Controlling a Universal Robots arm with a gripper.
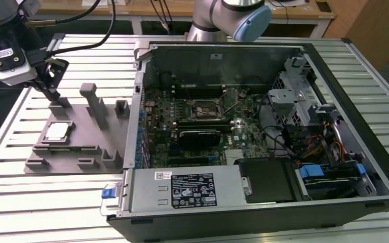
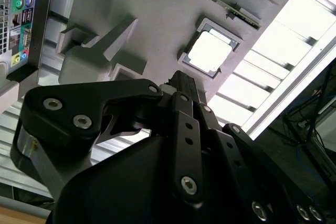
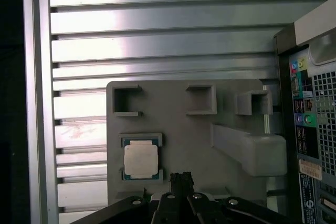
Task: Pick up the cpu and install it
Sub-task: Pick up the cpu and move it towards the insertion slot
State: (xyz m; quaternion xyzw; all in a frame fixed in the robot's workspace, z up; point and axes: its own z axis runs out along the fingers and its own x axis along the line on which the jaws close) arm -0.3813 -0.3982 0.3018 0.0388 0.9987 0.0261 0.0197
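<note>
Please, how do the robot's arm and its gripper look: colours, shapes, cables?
The arm is silver-grey tubing with a rounded light-blue joint cap. The gripper is matt black, built of flat bolted links with silver screw heads. Black cables run to its wrist.

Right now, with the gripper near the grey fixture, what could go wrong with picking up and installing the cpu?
1. The gripper is shut and beside the cpu, not over it. Descending like this could strike the grey fixture, whose raised frame surrounds the chip.
2. The upright posts stand close to the gripper, so a sideways move might clip them.
3. The socket lies low inside the case, so clearance on approach may be tight.
</note>
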